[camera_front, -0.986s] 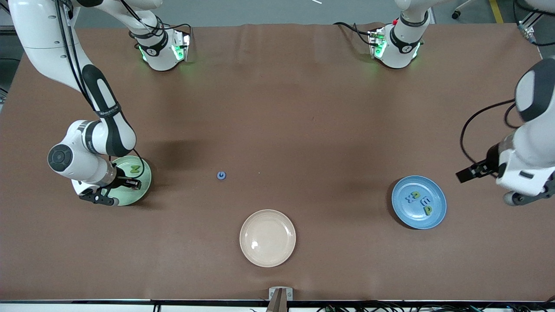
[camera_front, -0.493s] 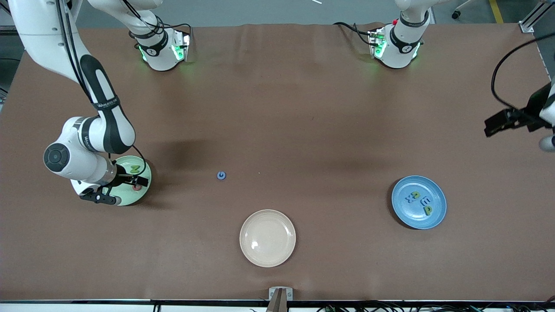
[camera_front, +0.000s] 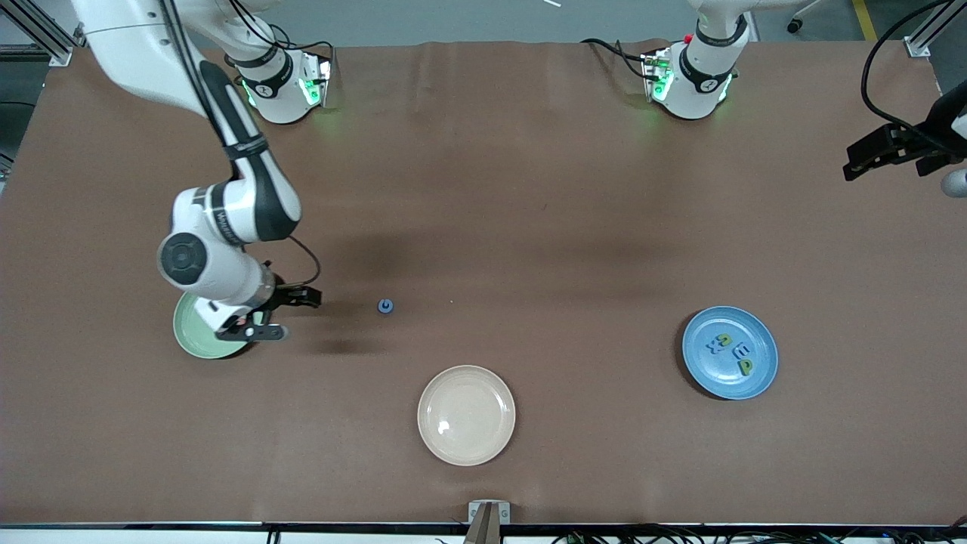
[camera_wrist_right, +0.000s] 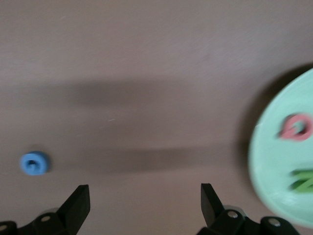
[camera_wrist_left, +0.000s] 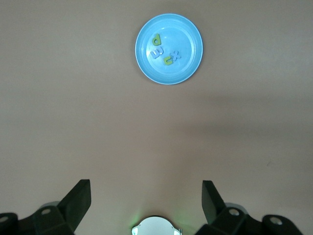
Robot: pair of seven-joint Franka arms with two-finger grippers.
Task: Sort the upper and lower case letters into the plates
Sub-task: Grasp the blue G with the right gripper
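Observation:
The mint green plate (camera_front: pixel 187 334) lies at the right arm's end of the table, partly hidden by that arm. In the right wrist view it (camera_wrist_right: pixel 274 161) holds a red letter (camera_wrist_right: pixel 297 127) and a green letter (camera_wrist_right: pixel 303 180). My right gripper (camera_front: pixel 289 314) is open and empty over the table between that plate and a small blue letter (camera_front: pixel 386 305), which also shows in the right wrist view (camera_wrist_right: pixel 34 163). The blue plate (camera_front: pixel 730 316) holds several letters (camera_front: pixel 731 351). My left gripper (camera_front: pixel 880 149) is open and empty, high over the left arm's end of the table.
A cream-beige plate (camera_front: pixel 466 415) with nothing in it lies near the front camera, between the two other plates. The left wrist view shows the blue plate (camera_wrist_left: pixel 168 74) from high up. The arm bases (camera_front: pixel 285 87) stand along the table's edge farthest from the camera.
My right gripper let go of the red letter in the green plate, then moved off the plate toward the blue letter. My left gripper rose and drew away from the blue plate.

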